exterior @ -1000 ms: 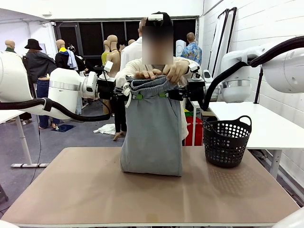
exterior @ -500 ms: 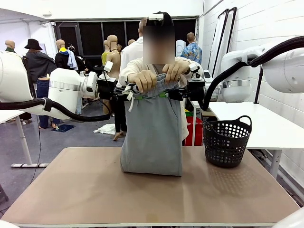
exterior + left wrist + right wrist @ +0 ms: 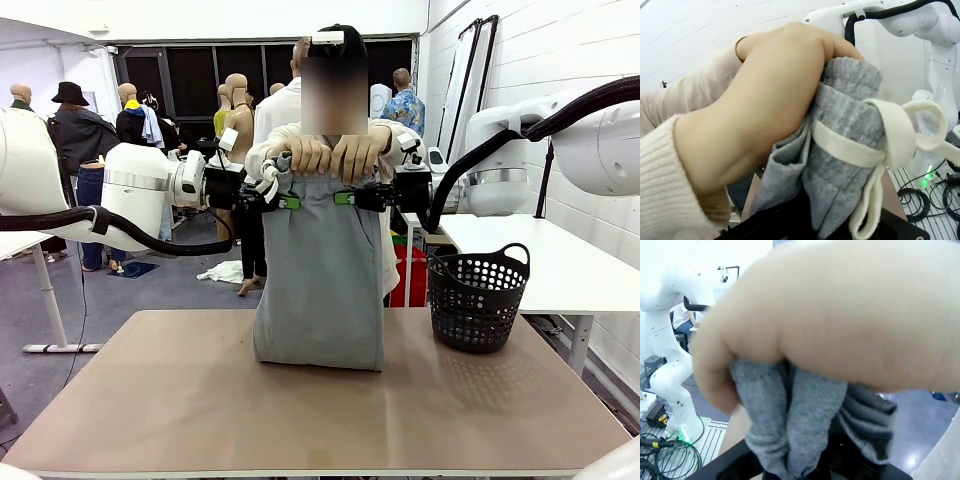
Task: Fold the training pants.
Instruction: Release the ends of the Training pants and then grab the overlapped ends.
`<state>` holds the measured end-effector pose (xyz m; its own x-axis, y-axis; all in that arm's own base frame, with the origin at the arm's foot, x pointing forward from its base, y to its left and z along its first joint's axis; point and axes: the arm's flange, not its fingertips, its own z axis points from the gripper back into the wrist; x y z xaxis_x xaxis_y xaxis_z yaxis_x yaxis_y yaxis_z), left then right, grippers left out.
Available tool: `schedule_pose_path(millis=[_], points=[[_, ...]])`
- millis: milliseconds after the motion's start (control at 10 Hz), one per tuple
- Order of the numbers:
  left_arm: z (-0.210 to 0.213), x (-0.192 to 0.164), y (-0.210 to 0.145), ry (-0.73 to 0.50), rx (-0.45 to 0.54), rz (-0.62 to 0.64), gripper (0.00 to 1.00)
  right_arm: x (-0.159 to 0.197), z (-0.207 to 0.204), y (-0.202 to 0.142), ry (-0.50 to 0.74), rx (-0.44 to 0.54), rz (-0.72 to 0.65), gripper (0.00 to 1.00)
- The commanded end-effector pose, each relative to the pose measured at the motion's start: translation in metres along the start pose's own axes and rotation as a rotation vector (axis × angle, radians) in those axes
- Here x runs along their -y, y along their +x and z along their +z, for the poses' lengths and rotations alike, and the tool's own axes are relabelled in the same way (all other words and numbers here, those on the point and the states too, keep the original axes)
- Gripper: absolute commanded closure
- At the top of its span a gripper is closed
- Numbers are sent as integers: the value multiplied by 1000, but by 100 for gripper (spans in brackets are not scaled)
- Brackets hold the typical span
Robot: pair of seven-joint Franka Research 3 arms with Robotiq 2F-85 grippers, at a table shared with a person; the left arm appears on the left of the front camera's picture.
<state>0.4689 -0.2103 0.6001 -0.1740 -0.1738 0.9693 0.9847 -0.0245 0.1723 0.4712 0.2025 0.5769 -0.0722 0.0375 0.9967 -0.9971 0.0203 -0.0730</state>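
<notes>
The light grey training pants [image 3: 320, 280] hang upright above the table, their lower end resting on the tabletop. My left gripper [image 3: 284, 201] is shut on the waistband's left part and my right gripper [image 3: 348, 198] is shut on its right part. Both of the person's hands [image 3: 330, 155] grip the waistband's top between my grippers. In the left wrist view a hand [image 3: 760, 115] squeezes the grey fabric [image 3: 840, 150] beside the white drawstring [image 3: 880, 150]. In the right wrist view a hand [image 3: 840, 325] covers the bunched grey cloth [image 3: 790, 425].
A black perforated basket [image 3: 478, 297] stands on the tan table [image 3: 200, 400] at the right. A white table [image 3: 560, 260] lies beyond it. The person stands at the far edge, right behind the pants.
The person's hands moved from bunching the waistband to gripping its top edge side by side, pulling it flat. Both arms kept still with the pants held.
</notes>
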Motion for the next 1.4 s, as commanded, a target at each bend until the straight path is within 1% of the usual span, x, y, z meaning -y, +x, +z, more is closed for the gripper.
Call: schedule_pose_path(millis=[0, 1300], points=[[0, 2, 2, 19, 19, -9, 100, -1, -1, 1, 8, 3, 1, 100], [0, 2, 2, 19, 19, -9, 100, -1, -1, 1, 8, 3, 1, 100]])
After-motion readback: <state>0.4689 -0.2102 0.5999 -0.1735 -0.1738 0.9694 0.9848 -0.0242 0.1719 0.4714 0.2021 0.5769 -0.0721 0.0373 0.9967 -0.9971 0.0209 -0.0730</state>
